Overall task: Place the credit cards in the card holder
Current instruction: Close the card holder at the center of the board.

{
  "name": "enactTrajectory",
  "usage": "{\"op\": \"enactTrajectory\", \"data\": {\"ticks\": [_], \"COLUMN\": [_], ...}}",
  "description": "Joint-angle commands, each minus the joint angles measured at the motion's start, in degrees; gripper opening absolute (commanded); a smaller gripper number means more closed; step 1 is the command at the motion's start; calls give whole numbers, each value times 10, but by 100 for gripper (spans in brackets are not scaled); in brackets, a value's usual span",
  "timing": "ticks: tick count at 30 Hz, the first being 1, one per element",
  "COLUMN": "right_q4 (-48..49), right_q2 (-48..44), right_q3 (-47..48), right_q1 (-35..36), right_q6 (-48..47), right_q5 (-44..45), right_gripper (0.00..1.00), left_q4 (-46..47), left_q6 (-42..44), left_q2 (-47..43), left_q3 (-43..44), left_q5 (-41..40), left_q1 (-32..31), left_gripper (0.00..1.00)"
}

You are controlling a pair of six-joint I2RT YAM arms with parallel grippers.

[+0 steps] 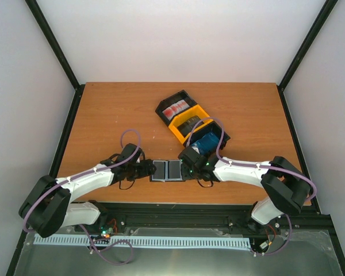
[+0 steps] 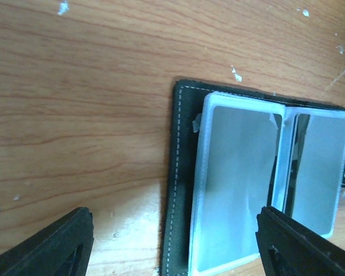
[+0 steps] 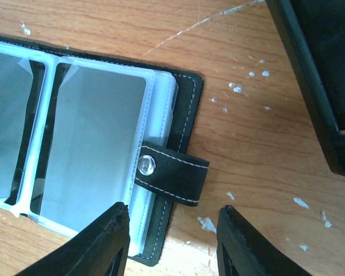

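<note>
The card holder lies open and flat near the table's front edge, its grey-blue clear pockets facing up. My left gripper is open at its left end, and the stitched black edge lies between the spread fingers. My right gripper is open at its right end, fingers either side of the edge below the clasp tab. Neither holds anything. The credit cards sit in the bins: a blue one, red-and-white ones, dark ones.
A joined row of bins, black, yellow and black, runs diagonally behind the right gripper. The nearest black bin's wall stands close to the right of the card holder. Bare wood lies left of the holder.
</note>
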Motion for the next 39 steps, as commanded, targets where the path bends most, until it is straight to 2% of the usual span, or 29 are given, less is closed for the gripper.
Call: {"op": "enactTrajectory", "data": {"ticks": [1,11,22,39], "right_q4": [17,91,147,141], "right_q2": [7,34,58,60], "right_q3": [-2,-28,-51,-50], "right_q1": [-10,-15,-16,-15], "right_q6": [-1,27,61,64], "right_q5": [2,-88,-146,-134], "right_gripper": [43,41,37,37], "left_q4": [27,109,217,258], "left_q6": [-11,-33,-62,-10], "left_q2": [5,55,45,-25], "left_q3": [-10,-21,-49,-59], "left_q5": [40,133,229,226], "left_q1": [4,10,11,12], "left_gripper": [80,80,80,80]}}
